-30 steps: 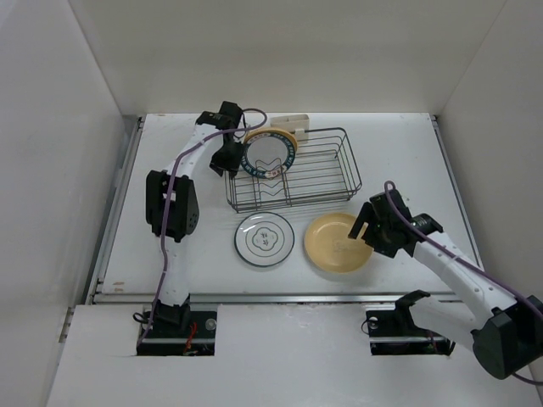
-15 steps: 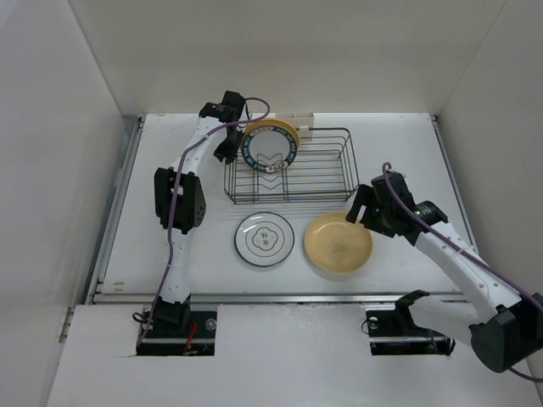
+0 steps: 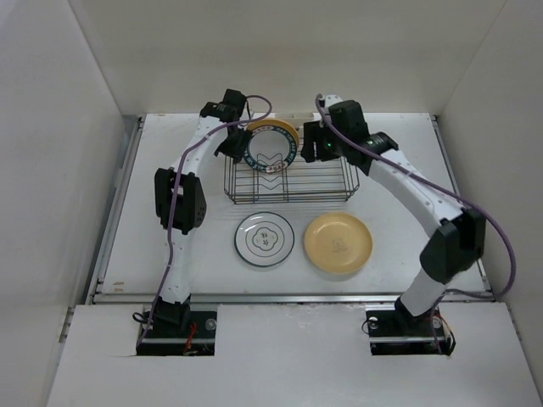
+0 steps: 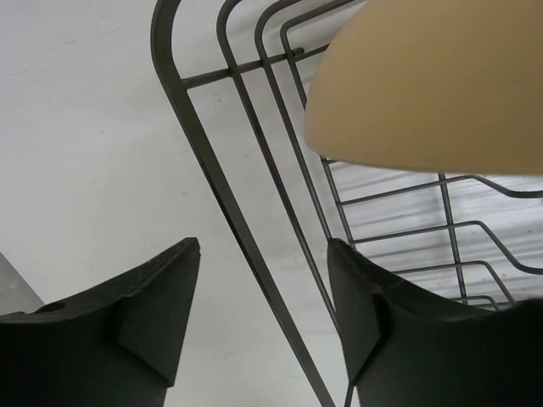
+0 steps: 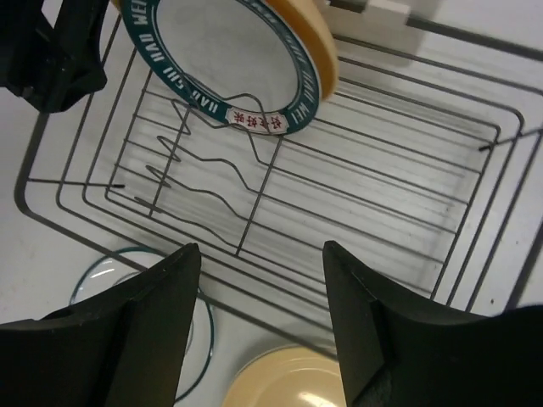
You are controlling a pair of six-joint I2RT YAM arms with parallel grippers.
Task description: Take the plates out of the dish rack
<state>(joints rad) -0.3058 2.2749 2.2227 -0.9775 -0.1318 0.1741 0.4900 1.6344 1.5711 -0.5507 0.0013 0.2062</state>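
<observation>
Both arms are up at the rack (image 3: pixel 293 174), which sits towards the far side of the table (image 3: pixel 212 271). Two plates stand on edge in its left end. The teal-rimmed plate (image 3: pixel 270 153) is in front, leaning among the zigzag prongs (image 5: pixel 199 174). The rear plate (image 3: pixel 287 127), a yellow one, presses right behind it.

Left gripper (image 3: pixel 227 148) is at the rack's left end with its jaws apart. In its wrist view the curved end wires run up between the fingers (image 4: pixel 127 331), nothing is pinched, and the rear plate's edge fills the upper right.

Right gripper (image 3: pixel 316 151) hovers over the rack's middle, jaws spread wide and holding nothing. The prongs and the bare wire floor lie between it and the standing plates.

On the table in front of the rack, the ring plate (image 3: pixel 265 239) and the yellow plate (image 3: pixel 338 243) lie flat side by side, not touching. A pale block (image 3: pixel 299 117) pokes out behind the back rail, mostly hidden.
</observation>
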